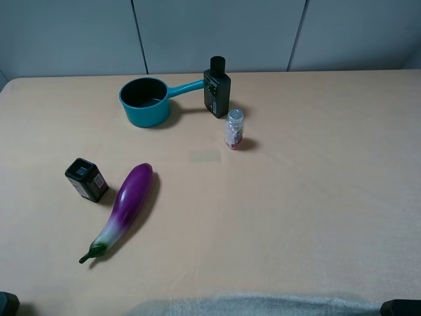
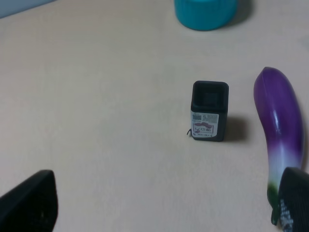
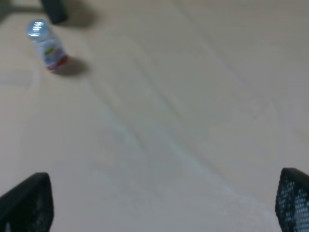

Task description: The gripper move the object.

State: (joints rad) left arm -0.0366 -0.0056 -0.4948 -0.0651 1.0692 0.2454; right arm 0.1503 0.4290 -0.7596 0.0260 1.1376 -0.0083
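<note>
The object, a dark flat bottle [image 1: 216, 87] with a round black cap, stands upright at the back of the table, next to the teal pot's handle. Only its base shows in the right wrist view [image 3: 53, 10], at the frame's edge. My left gripper [image 2: 164, 203] is open and empty, high over the table, well short of a small black box [image 2: 210, 111]. My right gripper [image 3: 159, 203] is open and empty over bare table, far from the bottle. In the high view only dark corners of the arms show at the bottom edge.
A teal pot [image 1: 145, 101] sits left of the bottle. A small clear silver-capped shaker [image 1: 234, 128] stands just in front of the bottle. The black box [image 1: 86, 179] and a purple eggplant [image 1: 125, 207] lie front left. A grey cloth [image 1: 256, 305] lines the front edge.
</note>
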